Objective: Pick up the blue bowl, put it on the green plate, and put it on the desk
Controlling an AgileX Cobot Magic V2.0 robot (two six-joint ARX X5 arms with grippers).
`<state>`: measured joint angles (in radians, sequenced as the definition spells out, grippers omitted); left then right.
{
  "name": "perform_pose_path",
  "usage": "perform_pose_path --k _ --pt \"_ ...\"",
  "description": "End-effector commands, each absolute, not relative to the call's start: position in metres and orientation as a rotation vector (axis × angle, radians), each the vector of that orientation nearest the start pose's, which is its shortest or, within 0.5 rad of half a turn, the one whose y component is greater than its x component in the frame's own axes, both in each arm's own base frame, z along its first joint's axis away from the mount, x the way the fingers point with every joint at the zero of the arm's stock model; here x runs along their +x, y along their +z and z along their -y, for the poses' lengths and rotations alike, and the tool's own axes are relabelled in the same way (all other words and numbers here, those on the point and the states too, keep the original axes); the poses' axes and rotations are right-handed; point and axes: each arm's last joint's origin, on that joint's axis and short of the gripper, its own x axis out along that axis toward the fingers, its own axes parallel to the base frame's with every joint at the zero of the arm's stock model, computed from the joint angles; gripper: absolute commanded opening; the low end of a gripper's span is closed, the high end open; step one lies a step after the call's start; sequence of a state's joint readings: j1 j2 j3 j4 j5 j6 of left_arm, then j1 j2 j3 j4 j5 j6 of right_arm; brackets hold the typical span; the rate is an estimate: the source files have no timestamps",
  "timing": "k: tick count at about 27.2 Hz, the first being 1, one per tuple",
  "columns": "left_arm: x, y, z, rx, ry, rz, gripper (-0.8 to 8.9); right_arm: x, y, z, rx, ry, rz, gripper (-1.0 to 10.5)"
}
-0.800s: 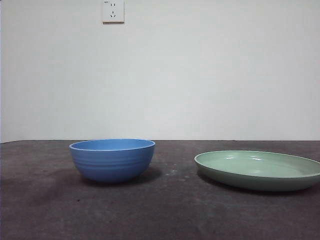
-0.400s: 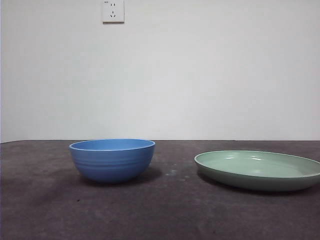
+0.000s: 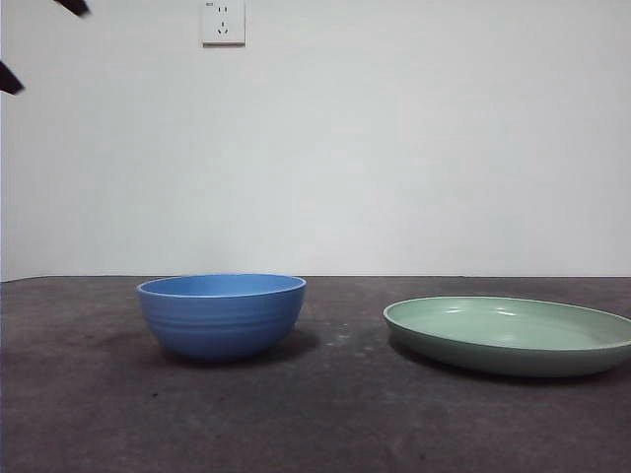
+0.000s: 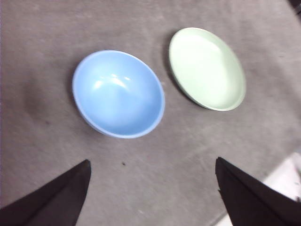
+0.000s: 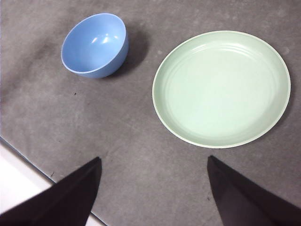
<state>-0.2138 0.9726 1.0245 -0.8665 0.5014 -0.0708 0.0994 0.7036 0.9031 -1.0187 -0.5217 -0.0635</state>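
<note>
**Nothing grasped yet: bowl and plate both sit apart on the desk**

Round glossy medium-blue bowl point(image 3: 221, 315) with faint ridges on its outside stands upright on the dark grey-brown matte desk point(image 3: 325, 424), empty, nothing touching it. Wide shallow pale mint-green plate point(image 3: 509, 335) with a raised rim lies flat on the desk beside it, clear gap between the two, also empty.

Left gripper point(image 4: 153, 193): fingers spread wide, holding nothing; its wrist view looks down on the bowl point(image 4: 118, 93) with the plate point(image 4: 207, 68) further off. It hovers high above the desk on the bowl's side. Two black tips at the top corner of the front view are probably this arm, can't confirm.

Right gripper point(image 5: 154, 190): fingers also spread wide, empty; it hangs above the desk with the plate point(image 5: 221, 88) nearer and the bowl point(image 5: 94, 44) further away. Part of the pale desk edge shows in both wrist views.

White wall socket point(image 3: 223, 22) on the back wall, irrelevant.

Progress, judged: zero steps done. Bowl not picked, not on the plate. Left to do: descend to the bowl, grip its rim, lift, carry across the gap, set it down inside the plate, then the final placing on the desk. Left arm looks the likelier one for the pick, being on the bowl's side.
</note>
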Motion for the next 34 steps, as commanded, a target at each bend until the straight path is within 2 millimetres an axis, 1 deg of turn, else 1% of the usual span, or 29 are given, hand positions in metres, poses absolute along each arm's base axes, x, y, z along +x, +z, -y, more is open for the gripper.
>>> perform_pose_path --k 1,7,12,14,18,21,25,27,30,34 --pt "0.191 0.331 0.062 -0.147 -0.602 -0.864 4.07 0.109 0.319 -0.026 0.121 0.613 -0.777 3.6" --pt "0.234 0.321 0.09 -0.059 -0.548 -0.956 3.98 0.109 0.319 -0.026 0.121 0.613 -0.777 3.6" --pt "0.269 0.3 0.109 0.032 -0.441 -1.008 3.98 0.11 0.32 -0.026 0.121 0.613 -0.777 3.6" --pt "0.282 0.288 0.114 0.056 -0.402 -1.006 3.98 0.11 0.32 -0.026 0.121 0.613 -0.777 3.6" --pt "0.299 0.267 0.12 0.066 -0.389 -1.039 3.98 0.11 0.32 -0.026 0.121 0.613 -0.776 3.6" --pt "0.313 0.242 0.126 0.074 -0.384 -1.091 3.98 0.11 0.32 -0.026 0.119 0.614 -0.766 3.6" --pt "0.323 0.218 0.133 0.086 -0.383 -1.143 3.98 0.11 0.32 -0.026 0.118 0.614 -0.762 3.6" --pt "0.326 0.209 0.135 0.091 -0.382 -1.167 3.9 0.111 0.321 -0.026 0.117 0.614 -0.761 3.6" --pt "0.328 0.203 0.137 0.092 -0.381 -1.176 2.89 0.111 0.321 -0.026 0.117 0.614 -0.761 3.6" --pt "0.329 0.203 0.137 0.078 -0.374 -1.168 1.06 0.111 0.321 -0.026 0.117 0.614 -0.761 3.6"
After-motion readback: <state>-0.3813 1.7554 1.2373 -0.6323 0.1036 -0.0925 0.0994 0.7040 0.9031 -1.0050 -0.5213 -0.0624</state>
